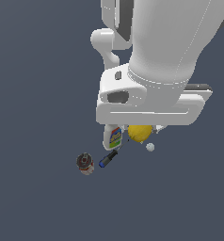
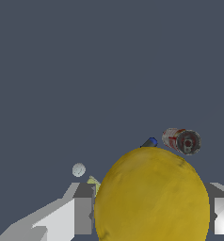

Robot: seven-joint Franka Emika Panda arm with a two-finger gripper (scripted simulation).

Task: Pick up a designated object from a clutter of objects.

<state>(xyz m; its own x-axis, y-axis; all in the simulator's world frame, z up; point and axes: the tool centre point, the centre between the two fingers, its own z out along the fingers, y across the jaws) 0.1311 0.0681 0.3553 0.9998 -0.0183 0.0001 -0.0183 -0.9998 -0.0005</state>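
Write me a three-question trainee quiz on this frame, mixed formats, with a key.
1. True or false: in the wrist view the yellow ball sits between the two gripper fingers.
2. Multiple choice: in the exterior view, which object lies nearest the dark can? A) white bottle B) blue-black screwdriver C) tiny white ball
3. Fill in: in the exterior view, the tiny white ball lies toward the view's ____ of the yellow ball.

Key: 1 true; 2 B; 3 right
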